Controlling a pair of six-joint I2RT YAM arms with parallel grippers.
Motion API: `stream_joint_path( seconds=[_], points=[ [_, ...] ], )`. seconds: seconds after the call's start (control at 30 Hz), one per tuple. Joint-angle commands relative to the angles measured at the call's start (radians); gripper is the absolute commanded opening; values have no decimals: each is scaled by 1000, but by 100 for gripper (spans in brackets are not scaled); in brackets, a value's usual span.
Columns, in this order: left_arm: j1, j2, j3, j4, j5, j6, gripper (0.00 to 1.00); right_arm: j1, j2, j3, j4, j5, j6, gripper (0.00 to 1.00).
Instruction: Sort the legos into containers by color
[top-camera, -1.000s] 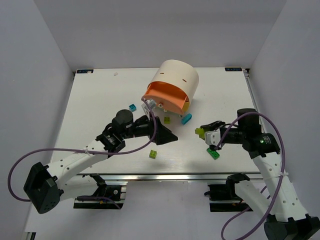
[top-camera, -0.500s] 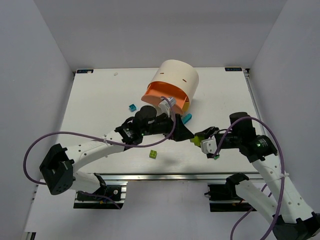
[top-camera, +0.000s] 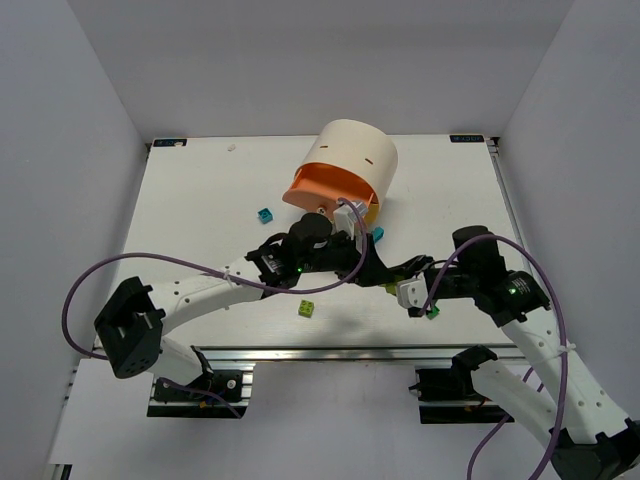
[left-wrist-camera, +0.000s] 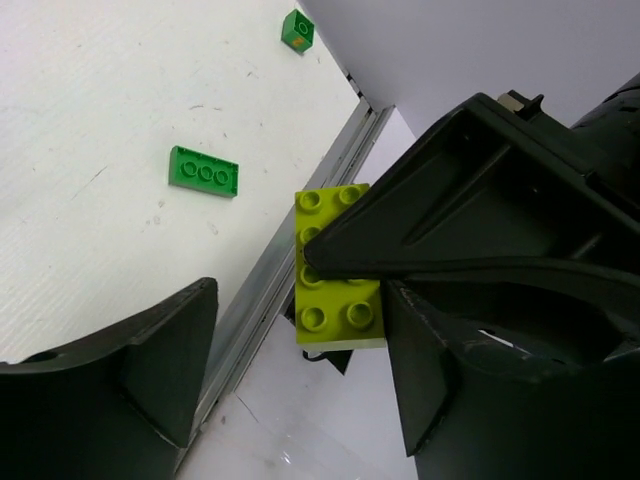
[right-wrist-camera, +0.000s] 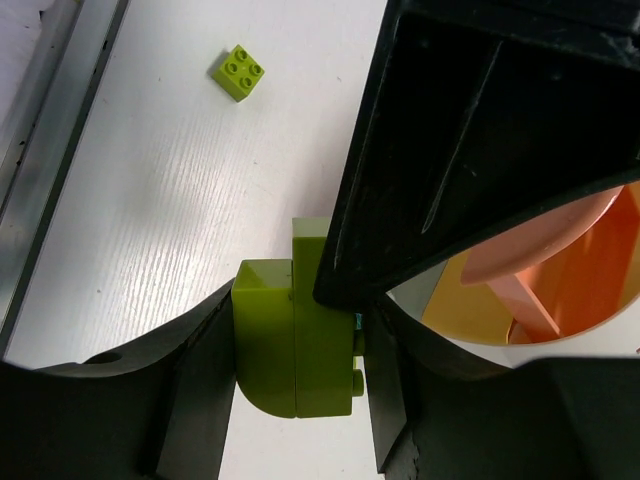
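Lime brick: lime yellow-green studded plastic brick (right-wrist-camera: 290, 345), pinched in your right hand (right-wrist-camera: 300, 305), in front of the cream drum (top-camera: 358, 160).
Left hand (left-wrist-camera: 300, 300): spread, straddling that same brick; you cannot tell contact.
In the way: the left hand's finger overlaps the brick's top.
Around: dark green brick (left-wrist-camera: 204, 171) on the white tabletop (left-wrist-camera: 90, 90); orange drawer (top-camera: 325, 188) pulled out.

Lime brick (left-wrist-camera: 340, 305) inside left claw (left-wrist-camera: 300, 300)
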Motion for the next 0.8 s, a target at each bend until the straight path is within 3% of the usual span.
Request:
stream_joint_path(
  seconds=[0.0, 0.43, 0.63, 0.77],
  points=[
    [-14, -15, 57, -41, -20, 31, 75, 16, 3, 12, 38, 5, 24, 0],
    [-15, -3, 67, -41, 10, 37, 55, 42, 7, 6, 55, 36, 49, 0],
    [-15, 7, 71, -47, 38, 36, 55, 48, 6, 2, 72, 46, 62, 0],
    [-15, 10, 79, -49, 46, 40, 61, 46, 3, 0, 79, 57, 69, 0]
  ],
)
